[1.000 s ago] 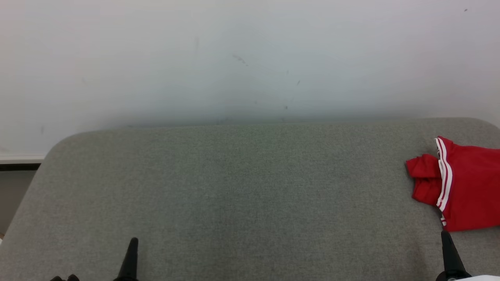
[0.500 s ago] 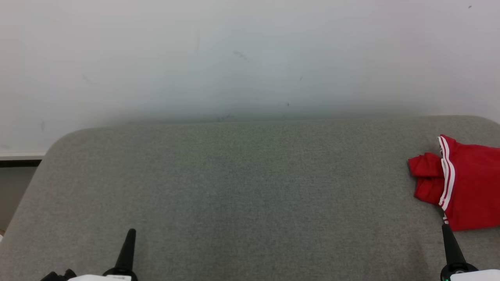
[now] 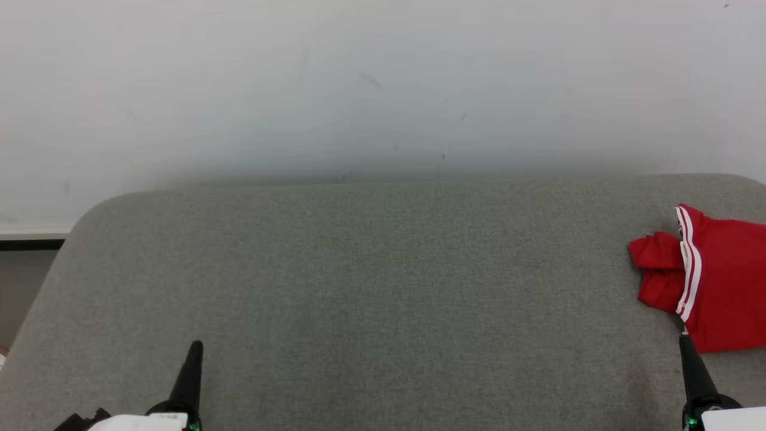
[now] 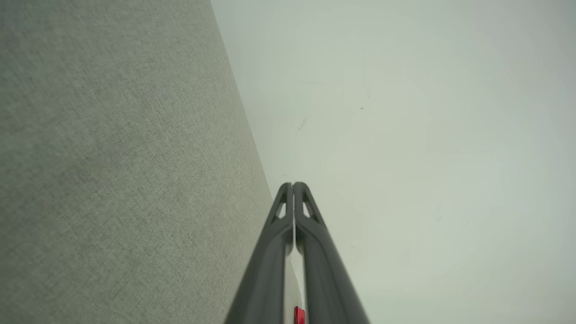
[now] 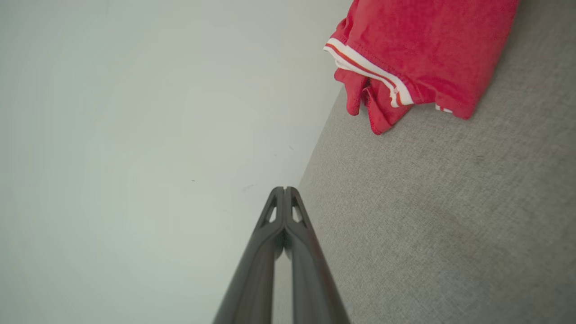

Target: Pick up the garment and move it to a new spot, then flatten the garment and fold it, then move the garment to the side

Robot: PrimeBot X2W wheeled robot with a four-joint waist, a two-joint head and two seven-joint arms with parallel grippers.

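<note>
A red garment with white stripes lies folded at the right edge of the grey fabric surface, cut off by the head view's edge. It also appears at the top right of the right wrist view as the garment. My right gripper sits at the lower right, its tip just below the garment's near edge, fingers pressed together and holding nothing; the right gripper is shut. My left gripper is at the lower left, far from the garment; in its wrist view the left gripper is shut and empty.
A pale wall rises right behind the grey surface. The surface's rounded left corner drops off toward a dark skirting strip. Wide bare fabric lies between the two grippers.
The whole head view has shifted slightly, so the camera moved. Both grippers have risen a little in the picture, with pale wrist housings coming into sight. The garment lies as before.
</note>
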